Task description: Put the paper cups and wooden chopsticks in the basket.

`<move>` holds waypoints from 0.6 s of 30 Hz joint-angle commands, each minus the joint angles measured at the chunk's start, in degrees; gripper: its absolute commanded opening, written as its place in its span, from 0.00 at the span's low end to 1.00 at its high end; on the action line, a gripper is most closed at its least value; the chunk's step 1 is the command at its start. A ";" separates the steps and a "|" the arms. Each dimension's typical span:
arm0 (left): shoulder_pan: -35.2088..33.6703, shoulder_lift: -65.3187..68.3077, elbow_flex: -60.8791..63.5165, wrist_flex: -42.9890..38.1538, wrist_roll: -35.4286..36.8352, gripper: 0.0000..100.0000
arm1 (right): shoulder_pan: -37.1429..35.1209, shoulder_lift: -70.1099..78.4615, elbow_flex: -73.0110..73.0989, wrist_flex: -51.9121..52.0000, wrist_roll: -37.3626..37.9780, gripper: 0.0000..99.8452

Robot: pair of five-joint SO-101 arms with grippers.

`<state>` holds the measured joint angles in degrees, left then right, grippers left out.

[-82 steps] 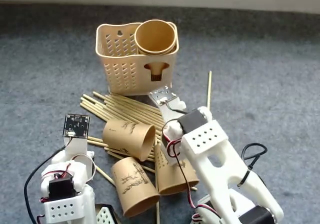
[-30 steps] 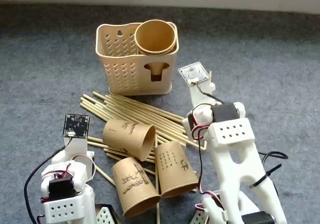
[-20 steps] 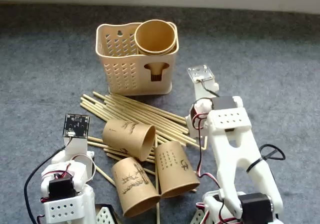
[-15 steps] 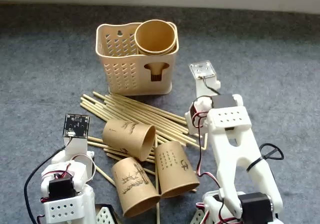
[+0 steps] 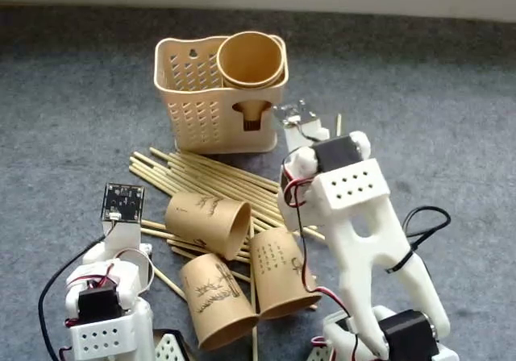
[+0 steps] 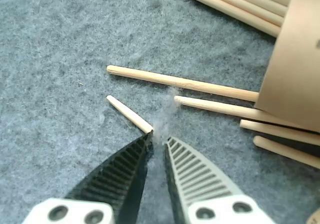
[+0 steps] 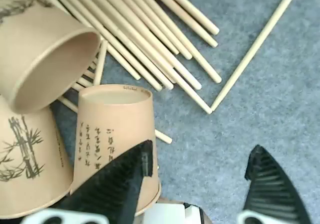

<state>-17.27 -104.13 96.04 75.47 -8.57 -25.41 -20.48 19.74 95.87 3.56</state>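
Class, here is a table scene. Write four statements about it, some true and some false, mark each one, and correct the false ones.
1. A paper cup sits upright in the basket. True.
2. All the chopsticks are already in the basket. False: a pile of them lies on the carpet in front of the basket.
3. Three more paper cups lie on the carpet. True.
4. The right tool is clamped on a chopstick. False: it is open and holds nothing, above the carpet beside one of the lying cups.
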 commanded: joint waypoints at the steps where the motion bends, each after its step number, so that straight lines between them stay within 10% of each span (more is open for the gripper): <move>1: -0.40 -0.22 1.10 0.26 -0.09 0.05 | -4.00 -1.89 -2.07 1.01 -2.64 0.30; 18: -0.40 -0.22 1.10 0.26 -0.09 0.05 | -12.09 -14.46 19.12 -11.47 -5.54 0.30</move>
<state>-17.27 -104.13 96.04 75.47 -8.57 -36.66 -35.16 36.09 89.45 -1.54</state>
